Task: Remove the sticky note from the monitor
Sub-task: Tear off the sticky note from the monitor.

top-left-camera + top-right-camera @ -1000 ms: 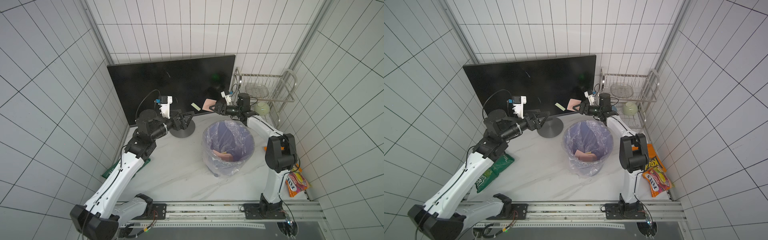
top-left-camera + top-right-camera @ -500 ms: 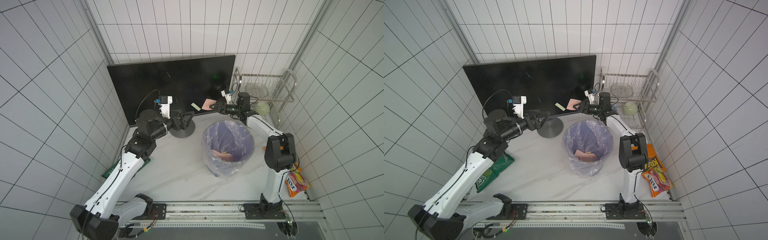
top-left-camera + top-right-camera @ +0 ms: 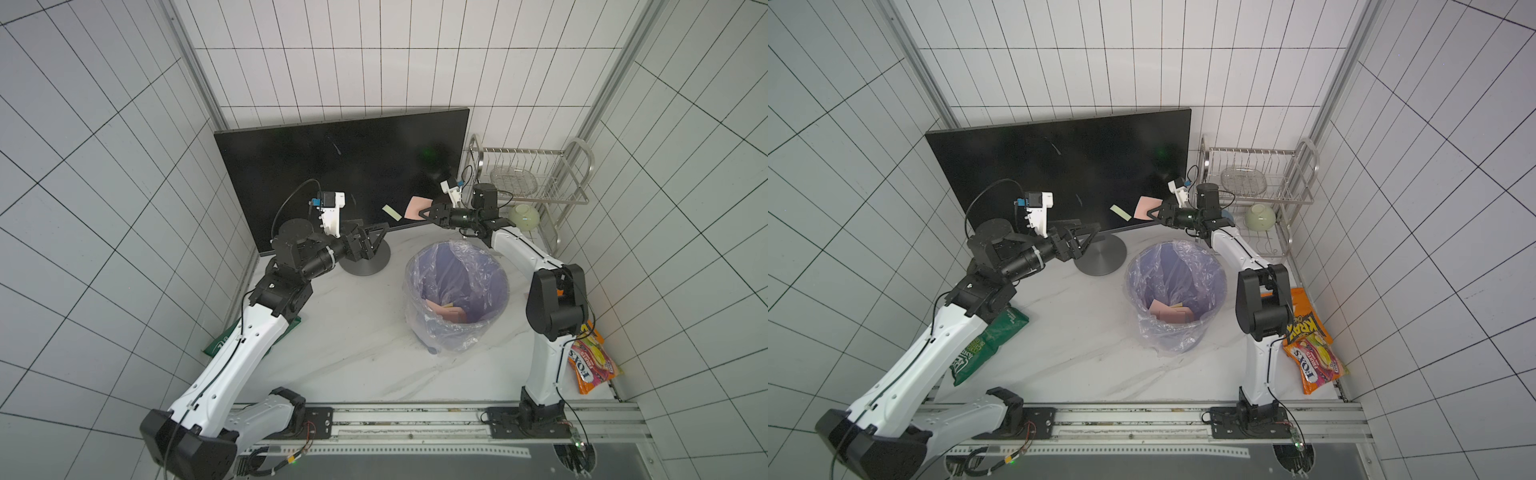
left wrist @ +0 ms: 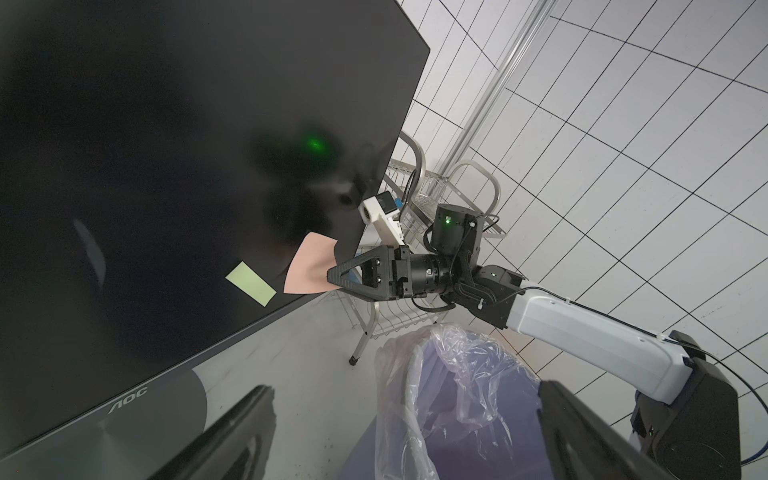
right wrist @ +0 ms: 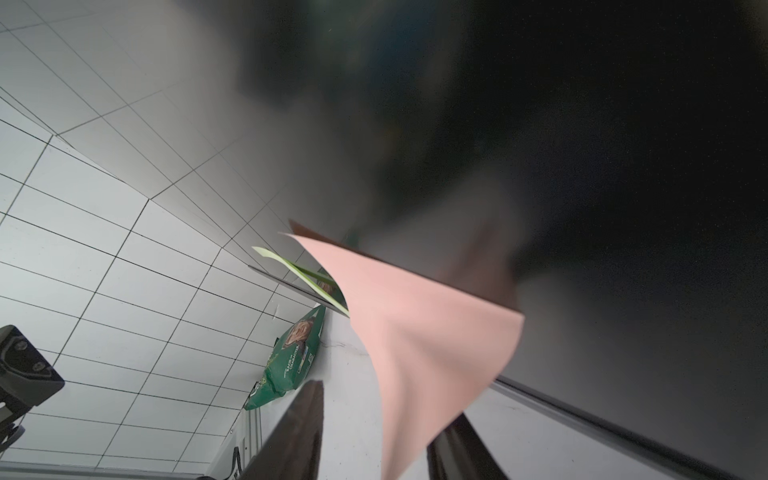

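Tiles (image 3: 332,75) are being shown all around in both top views, and the monitor (image 3: 332,174) is being shown in the middle, standing at the back of the table. A pink sticky note (image 3: 417,206) is being kept on the screen's lower right part, with a small green note (image 3: 392,213) just left of it. The right gripper (image 3: 424,213) is being held at the pink note's edge. The left gripper (image 3: 380,241) is being held wide open left of centre, touching nothing. A bin (image 3: 505,286) lined with a clear bag is being shown right of centre.

In the left wrist view, the pink sticky note (image 4: 309,266) is being shown in the middle, curling off the screen, with the right gripper (image 4: 332,277) at its edge.

In the right wrist view, the pink sticky note (image 5: 415,332) is being shown at the lower middle, passing between two dark fingers (image 5: 307,415). The jaws are being kept apart, with a gap beside the paper.
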Tool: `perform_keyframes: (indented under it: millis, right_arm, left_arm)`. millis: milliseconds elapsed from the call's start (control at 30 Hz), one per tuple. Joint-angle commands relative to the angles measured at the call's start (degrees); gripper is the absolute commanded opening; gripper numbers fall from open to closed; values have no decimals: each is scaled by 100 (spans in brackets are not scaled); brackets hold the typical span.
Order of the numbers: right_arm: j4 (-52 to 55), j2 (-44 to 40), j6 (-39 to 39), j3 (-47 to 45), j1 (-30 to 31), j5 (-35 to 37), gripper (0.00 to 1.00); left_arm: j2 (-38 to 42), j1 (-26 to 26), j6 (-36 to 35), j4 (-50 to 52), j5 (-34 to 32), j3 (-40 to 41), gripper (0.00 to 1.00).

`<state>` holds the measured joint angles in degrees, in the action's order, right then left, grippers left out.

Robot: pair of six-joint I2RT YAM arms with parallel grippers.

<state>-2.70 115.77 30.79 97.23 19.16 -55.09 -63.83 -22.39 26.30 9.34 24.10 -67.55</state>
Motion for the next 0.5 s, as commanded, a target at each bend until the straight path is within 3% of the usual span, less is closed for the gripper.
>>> perform_keyframes:
  millis: [0,400,467]
  right_arm:
    - [130,181,49,174,17,76,36]
    - [409,41,-173,110,6,189,0]
    - [420,-27,-214,54,9,200,0]
  left_arm:
    - [-24,27,-72,61,59,-192,99]
    - [-26,31,-73,56,72,-161,99]
    - [-24,25,-68,45,69,-158,99]
